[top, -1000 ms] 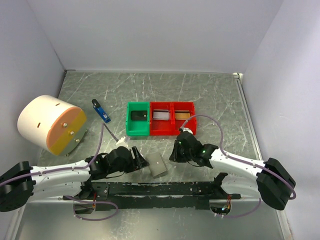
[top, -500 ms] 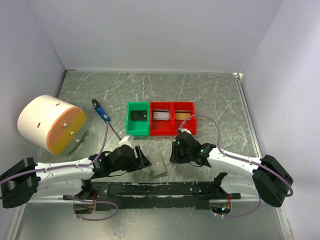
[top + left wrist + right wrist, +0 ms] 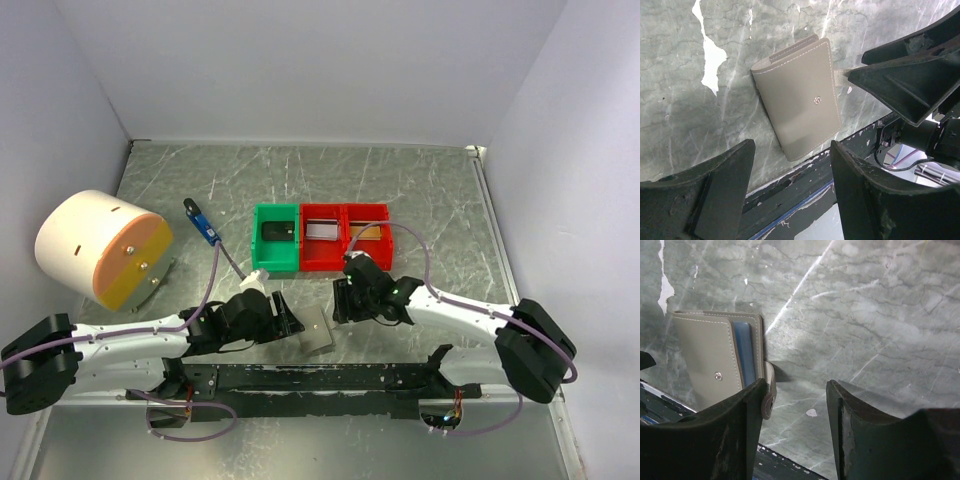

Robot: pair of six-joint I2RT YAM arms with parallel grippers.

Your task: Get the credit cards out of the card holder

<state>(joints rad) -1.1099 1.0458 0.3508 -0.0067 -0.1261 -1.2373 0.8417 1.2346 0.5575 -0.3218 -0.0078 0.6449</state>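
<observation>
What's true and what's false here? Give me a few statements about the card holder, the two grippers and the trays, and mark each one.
The card holder lies folded on the table between the two grippers. True.
The left gripper is clamped on the card holder. False: it is open and grips nothing.
The right gripper is open. True.
The green tray sits right of the red trays. False: seen from the top camera, it sits left of them.
</observation>
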